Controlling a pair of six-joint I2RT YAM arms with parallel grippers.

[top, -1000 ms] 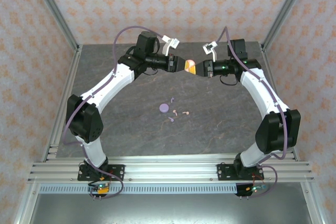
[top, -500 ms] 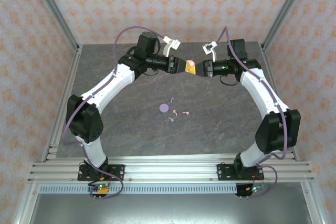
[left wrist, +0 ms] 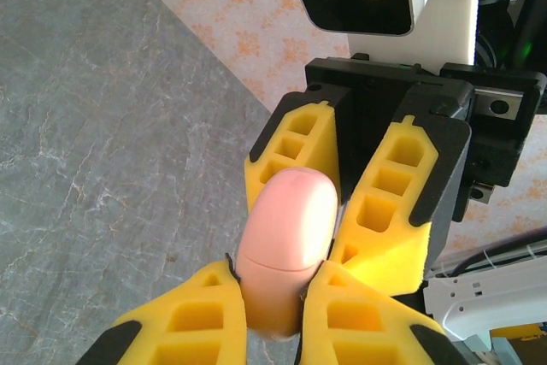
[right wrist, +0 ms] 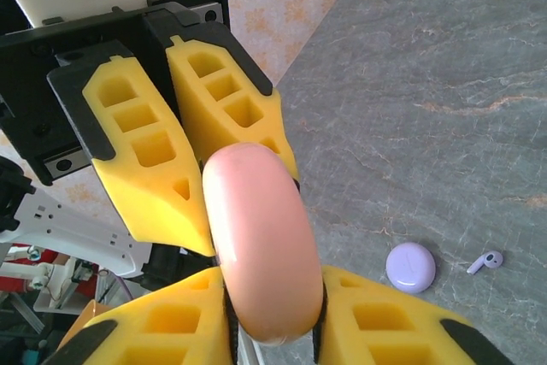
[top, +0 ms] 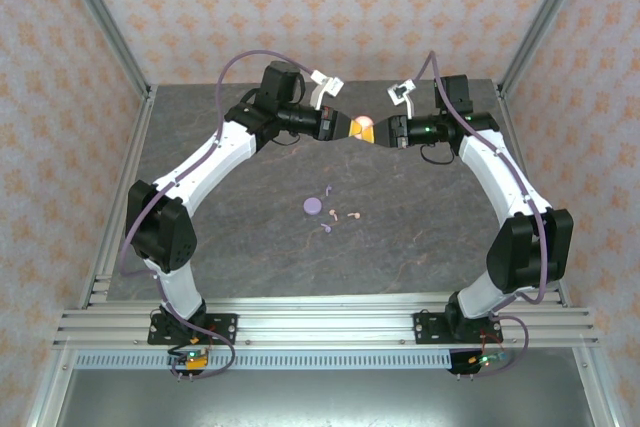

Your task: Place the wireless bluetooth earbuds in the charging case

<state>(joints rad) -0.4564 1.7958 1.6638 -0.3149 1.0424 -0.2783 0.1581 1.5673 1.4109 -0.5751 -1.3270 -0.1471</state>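
Wireless bluetooth earbuds, tiny stemmed pale pink and lavender ones (top: 353, 215), loose near the middle of the grey marbled desk (top: 420, 237) beside a round lavender charging case (top: 313, 207), not yet seated. Left jaws: moved in during the last second, now clamped on the smooth pale pink charging case (left wrist: 286, 245), aloft near the far edge. Right jaws: narrow, hugging the same case, slightly eased. Likely a two-handed lid opening or handover.

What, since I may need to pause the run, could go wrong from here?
The pink case hangs above the table, pinched by the left gripper and the right gripper at once. If they pull or twist unevenly, its smooth rounded shell could squirt out and fall. It also looks closed, so the earbuds cannot go in yet.
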